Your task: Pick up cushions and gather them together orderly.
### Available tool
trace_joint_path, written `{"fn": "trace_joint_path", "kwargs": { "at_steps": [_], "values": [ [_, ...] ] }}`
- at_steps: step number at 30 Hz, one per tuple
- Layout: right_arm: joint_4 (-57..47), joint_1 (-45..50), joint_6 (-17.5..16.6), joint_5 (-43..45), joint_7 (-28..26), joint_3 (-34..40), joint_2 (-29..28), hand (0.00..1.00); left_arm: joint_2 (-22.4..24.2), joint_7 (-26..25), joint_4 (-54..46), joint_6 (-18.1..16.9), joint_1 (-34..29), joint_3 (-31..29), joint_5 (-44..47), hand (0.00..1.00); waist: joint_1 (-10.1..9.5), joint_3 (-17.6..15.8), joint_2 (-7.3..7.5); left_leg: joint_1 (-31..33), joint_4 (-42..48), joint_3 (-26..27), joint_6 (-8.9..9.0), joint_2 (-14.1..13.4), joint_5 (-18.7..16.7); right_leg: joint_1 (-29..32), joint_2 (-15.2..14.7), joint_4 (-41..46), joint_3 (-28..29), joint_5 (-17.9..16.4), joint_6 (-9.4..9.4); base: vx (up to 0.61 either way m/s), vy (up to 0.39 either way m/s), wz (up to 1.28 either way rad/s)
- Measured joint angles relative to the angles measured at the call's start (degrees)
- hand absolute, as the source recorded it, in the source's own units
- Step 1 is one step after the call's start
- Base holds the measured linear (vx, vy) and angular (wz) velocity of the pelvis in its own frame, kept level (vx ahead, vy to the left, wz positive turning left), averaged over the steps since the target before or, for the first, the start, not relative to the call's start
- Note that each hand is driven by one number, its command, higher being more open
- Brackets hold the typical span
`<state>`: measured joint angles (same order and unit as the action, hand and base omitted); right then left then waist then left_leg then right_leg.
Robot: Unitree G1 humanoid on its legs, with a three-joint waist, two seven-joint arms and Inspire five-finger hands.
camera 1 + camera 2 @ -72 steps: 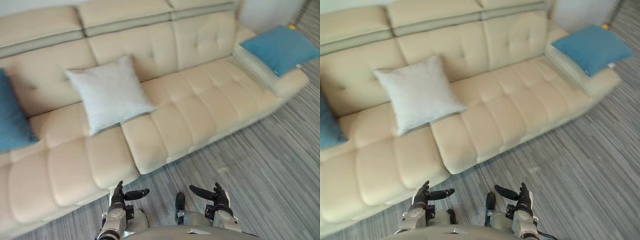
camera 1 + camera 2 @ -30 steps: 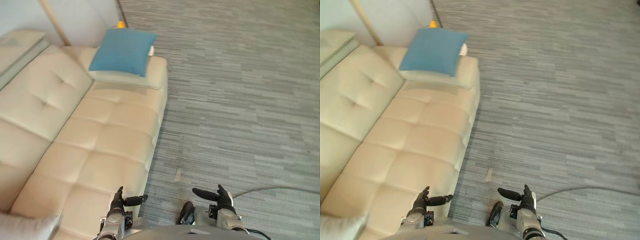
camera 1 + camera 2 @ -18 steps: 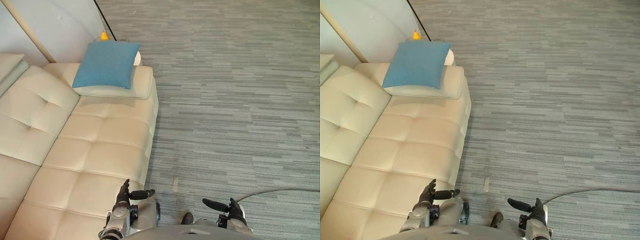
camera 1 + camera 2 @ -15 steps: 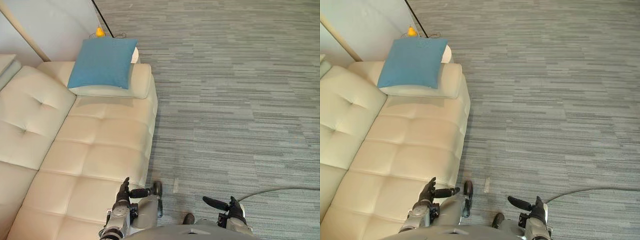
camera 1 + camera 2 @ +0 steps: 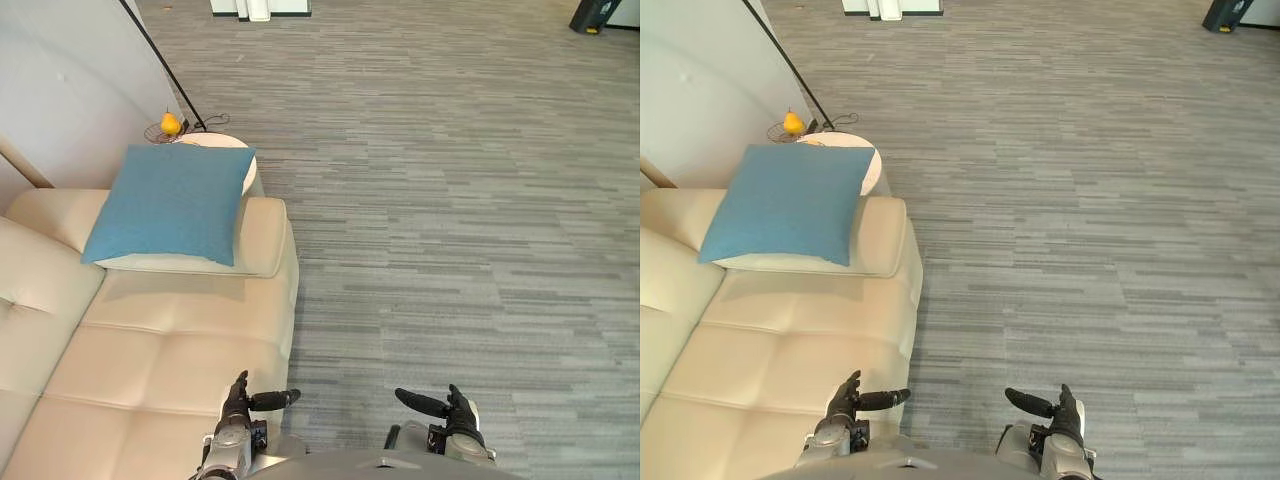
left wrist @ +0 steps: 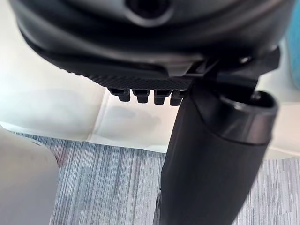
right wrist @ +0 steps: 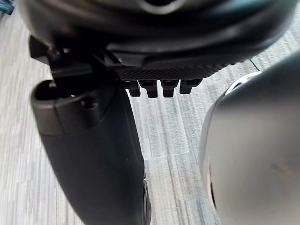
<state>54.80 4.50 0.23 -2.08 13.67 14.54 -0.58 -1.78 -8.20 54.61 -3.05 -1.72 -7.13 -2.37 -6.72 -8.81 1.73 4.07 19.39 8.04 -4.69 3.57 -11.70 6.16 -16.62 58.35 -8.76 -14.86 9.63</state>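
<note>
The left hand (image 5: 237,404) hangs low over the front edge of the sofa (image 5: 150,350). Its fingers (image 5: 239,384) are straight and close together, the thumb is spread to the side, and they hold nothing. The right hand (image 5: 457,412) is over the floor (image 5: 450,220), with its fingers in the same state, also empty. The blue cushion (image 5: 170,205) lies flat on the far end of the sofa, well ahead of the left fingers and a little to their left, well apart from both hands. A round tabletop (image 5: 225,141) shows just beyond the cushion.
</note>
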Motion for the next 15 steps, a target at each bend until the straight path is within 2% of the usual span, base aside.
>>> {"fn": "trace_joint_path", "kwargs": {
  "at_steps": [2, 3, 4, 5, 6, 7, 8, 11, 12, 13, 14, 15],
  "values": [
    [-0.7, -0.02, -0.33, -0.24, -0.01, -0.06, 0.2, 1.0, -0.01, -0.12, 0.78, 0.09, -0.51, 0.05, 0.01, 1.0, 0.74, -0.26, -0.52, -5.05, -1.83, -1.56, -0.16, -0.42, -0.81, 3.37, -0.07, 2.28, -2.29, -1.41, -2.43, 0.55, 0.025, 0.33],
    [-1.15, -0.33, -0.4, -0.24, -0.02, -0.06, 0.27, 1.0, 0.08, -0.24, 0.8, 0.09, -0.96, 0.13, 0.05, 1.0, 0.93, -0.37, -0.66, -8.06, -3.87, -1.69, 0.05, -1.46, -0.93, 5.05, 0.24, -1.59, -4.3, -2.39, -4.11, 0.48, -0.052, 0.41],
    [-1.41, -0.54, -0.6, -0.24, -0.08, -0.08, 0.26, 1.0, 0.09, -0.4, 0.79, 0.1, -0.99, 0.13, 0.18, 1.0, 1.15, -0.64, -1.07, -10.65, -5.86, -2.58, 0.08, -2.72, -0.95, 7.87, 1.31, -8.78, -5.58, -2.76, -4.78, 0.39, -0.085, 0.33],
    [-1.41, -0.66, -0.63, -0.24, -0.14, -0.07, 0.27, 1.0, 0.06, -0.45, 0.8, 0.1, -1.09, 0.12, 0.21, 1.0, 1.15, -0.65, -1.07, -11.26, -6.36, -2.76, 0.19, -3.26, -1.01, 8.76, 1.98, -11.89, -5.39, -2.66, -4.76, 0.46, -0.202, 0.42],
    [-0.87, -1.1, -0.65, -0.21, -0.19, -0.07, 0.36, 1.0, -0.17, -0.54, 0.81, 0.1, -1.48, 0.24, 0.21, 1.0, 1.64, -0.58, -0.94, -12.35, -7.11, -4.16, 0.97, -4.69, -1.45, 10.77, 4.97, -22.61, -3.41, -0.81, -4.23, 0.39, -0.216, 0.42],
    [-0.16, -1.2, -0.75, -0.18, -0.18, -0.21, 0.28, 1.0, -0.74, -0.5, 0.78, 0.08, -1.86, 0.67, 0.21, 1.0, 2.04, -0.28, -0.37, -12.57, -7.18, -5.16, 2.2, -4.75, -2.1, 10.78, 6.7, -30.1, -0.79, 2.96, -4.34, 0.46, -0.292, 0.68],
    [1.08, -1.27, -0.91, 0.57, -0.39, 0.11, 0.48, 1.0, -1.55, -0.45, 1.79, 0.03, -1.6, 1.78, 0.14, 1.0, 2.72, 0.09, 0.06, -13.26, -7.1, -8.11, 4.37, -5.16, -3.47, 10.46, 8.16, -32.2, 0.87, 10.06, -7.2, 0.31, -0.231, 0.41],
    [2.34, -2.64, -0.94, -0.24, -0.51, -0.09, 2.19, 1.0, 0.59, -0.46, 3.08, 0.0, -1.16, 1.61, 0.01, 1.0, 2.24, 0.81, -3.44, -12.38, -4.52, -10.56, 4.85, -7.85, -3.53, 10.0, 10.55, -32.05, -0.16, 7.38, -8.57, 0.38, -0.277, 0.04],
    [2.3, -2.53, -0.8, -0.08, -0.57, 0.1, 2.34, 1.0, 0.78, -0.21, 3.02, 0.01, -1.2, 1.58, -0.17, 1.0, 2.59, 0.8, -4.15, -10.13, 0.81, -10.88, 5.79, -8.55, -3.09, 8.72, 10.74, -32.44, -1.3, 6.12, -9.05, 0.39, -0.275, 0.47],
    [2.19, -2.25, -0.79, -0.01, -0.4, 0.07, 2.41, 1.0, 1.06, -0.08, 2.87, -0.01, -1.1, 0.96, -0.43, 1.0, 3.29, 0.47, -4.57, -5.09, 12.52, -11.83, 9.18, -9.33, -1.01, 5.6, 10.88, -33.83, -3.5, 4.98, -9.53, 0.31, -0.234, 0.62],
    [2.08, -2.09, -0.78, -0.07, -0.38, -0.09, 2.46, 1.0, 1.15, -0.04, 2.75, 0.01, -1.1, 0.65, -0.37, 1.0, 3.47, 0.23, -4.66, -2.85, 17.45, -11.86, 10.64, -9.91, 0.62, 4.06, 11.2, -34.73, -4.26, 4.64, -9.86, 0.23, -0.196, 0.73],
    [1.82, -1.48, -0.78, -0.05, -0.36, -0.75, 2.62, 1.0, 1.17, -0.04, 1.86, 0.03, -1.19, -0.71, -0.37, 1.0, 3.19, -0.04, -4.52, 1.8, 27.83, -11.31, 11.0, -11.63, 2.07, 0.6, 11.96, -36.6, -5.75, 3.9, -10.58, 0.22, -0.167, 0.49]
  ]
}}
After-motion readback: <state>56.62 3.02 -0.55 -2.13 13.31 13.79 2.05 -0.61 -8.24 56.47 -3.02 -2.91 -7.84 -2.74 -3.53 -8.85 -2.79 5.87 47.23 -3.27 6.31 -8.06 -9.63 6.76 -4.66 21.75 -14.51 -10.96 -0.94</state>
